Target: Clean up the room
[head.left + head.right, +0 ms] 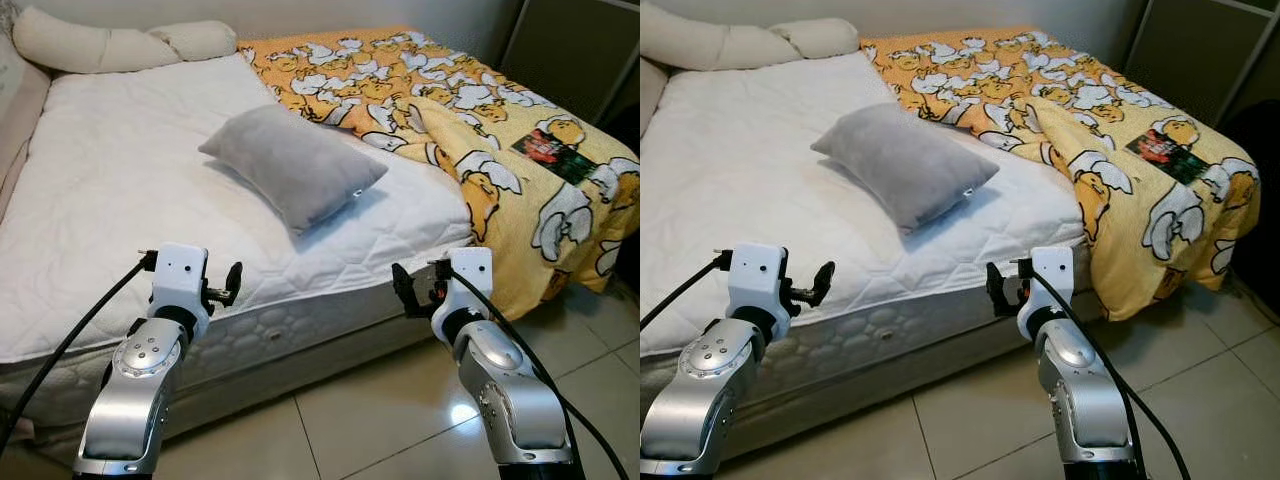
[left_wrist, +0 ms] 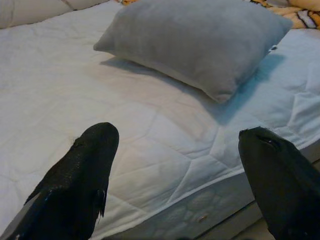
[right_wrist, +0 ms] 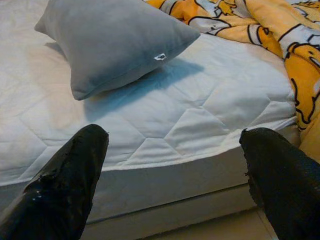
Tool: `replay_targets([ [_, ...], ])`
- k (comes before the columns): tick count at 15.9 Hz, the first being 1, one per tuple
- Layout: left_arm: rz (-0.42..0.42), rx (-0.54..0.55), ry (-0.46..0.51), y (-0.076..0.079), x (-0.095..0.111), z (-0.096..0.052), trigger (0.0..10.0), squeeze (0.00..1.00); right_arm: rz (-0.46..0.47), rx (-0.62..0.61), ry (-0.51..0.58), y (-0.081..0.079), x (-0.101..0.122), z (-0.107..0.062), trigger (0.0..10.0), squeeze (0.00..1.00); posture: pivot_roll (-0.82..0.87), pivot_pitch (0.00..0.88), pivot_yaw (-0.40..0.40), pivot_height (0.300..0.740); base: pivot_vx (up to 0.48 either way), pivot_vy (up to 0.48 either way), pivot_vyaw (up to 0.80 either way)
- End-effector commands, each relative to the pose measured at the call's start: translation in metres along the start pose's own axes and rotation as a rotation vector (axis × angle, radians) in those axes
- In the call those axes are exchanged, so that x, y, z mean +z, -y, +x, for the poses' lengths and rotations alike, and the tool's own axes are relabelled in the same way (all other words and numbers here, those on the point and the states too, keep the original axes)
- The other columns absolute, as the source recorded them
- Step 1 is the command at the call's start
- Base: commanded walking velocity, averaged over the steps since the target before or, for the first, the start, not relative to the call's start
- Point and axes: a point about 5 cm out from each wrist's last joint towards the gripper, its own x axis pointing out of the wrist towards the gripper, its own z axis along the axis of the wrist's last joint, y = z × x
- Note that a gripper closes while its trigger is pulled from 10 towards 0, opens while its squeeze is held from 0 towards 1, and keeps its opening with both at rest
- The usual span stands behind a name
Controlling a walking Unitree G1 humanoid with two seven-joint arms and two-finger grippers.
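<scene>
A grey pillow (image 1: 295, 163) lies in the middle of the white mattress (image 1: 120, 190), tilted, near the front edge. A yellow blanket with white cartoon figures (image 1: 470, 120) covers the right side of the bed and hangs over its corner. My left gripper (image 2: 175, 145) is open, held just in front of the mattress edge, left of the pillow (image 2: 200, 45). My right gripper (image 3: 175, 140) is open too, at the bed's front edge below the pillow (image 3: 110, 40), close to the hanging blanket (image 3: 270, 30). Neither holds anything.
Two cream pillows (image 1: 110, 42) lie at the head of the bed, far left. A small dark card or packet (image 1: 545, 152) rests on the blanket. Beige floor tiles (image 1: 380, 420) spread before the bed. A dark cabinet (image 1: 580, 45) stands at the back right.
</scene>
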Motion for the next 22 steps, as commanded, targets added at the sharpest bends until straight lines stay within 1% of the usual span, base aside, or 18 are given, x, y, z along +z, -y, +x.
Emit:
replay_targets([
  [1, 0.004, -0.004, 0.011, -0.001, 0.0026, -0.0016, 10.0, 0.0, -0.004, -0.002, 0.014, -0.0007, 0.0045, 0.0, 10.0, 0.0, -0.07, 0.0, 0.003, 0.74, 0.277, 0.0, 0.0],
  [22, 0.0, -0.008, 0.004, -0.0022, 0.0017, -0.0026, 10.0, 0.0, -0.004, -0.019, 0.012, 0.002, 0.0034, -0.0001, 10.0, 0.0, -0.07, 0.0, 0.006, 0.74, 0.332, 0.0, 0.0],
])
